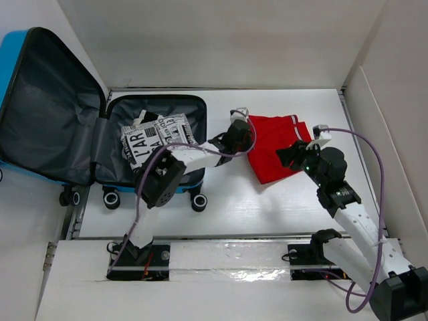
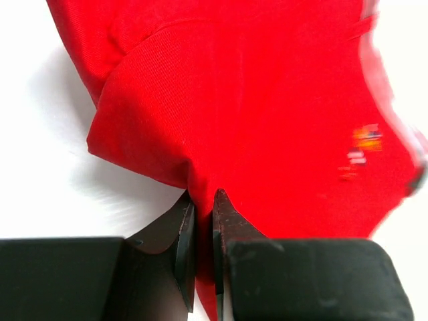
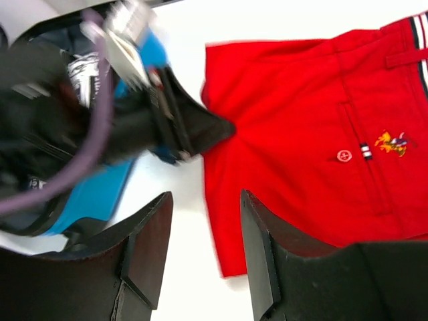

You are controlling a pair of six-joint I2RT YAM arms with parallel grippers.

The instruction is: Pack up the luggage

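The luggage [image 1: 53, 114] lies open at the left, a blue shell with dark grey lining, its lid leaning back. A black-and-white printed garment [image 1: 150, 137] lies in its lower half. Red shorts [image 1: 274, 144] lie flat on the white table to its right. My left gripper [image 2: 202, 195] is shut on a pinched fold at the left edge of the red shorts [image 2: 254, 100]. My right gripper [image 3: 204, 197] hovers open over the shorts [image 3: 301, 134], with nothing between its fingers. The blue luggage shell [image 3: 100, 194] shows to its left.
The luggage's black wheels [image 1: 198, 202] point toward the table's near edge. White walls [image 1: 374, 80] close in the table at the back and right. A purple cable [image 1: 374, 160] loops above the right arm. The left arm [image 1: 194, 155] reaches across the luggage's right rim.
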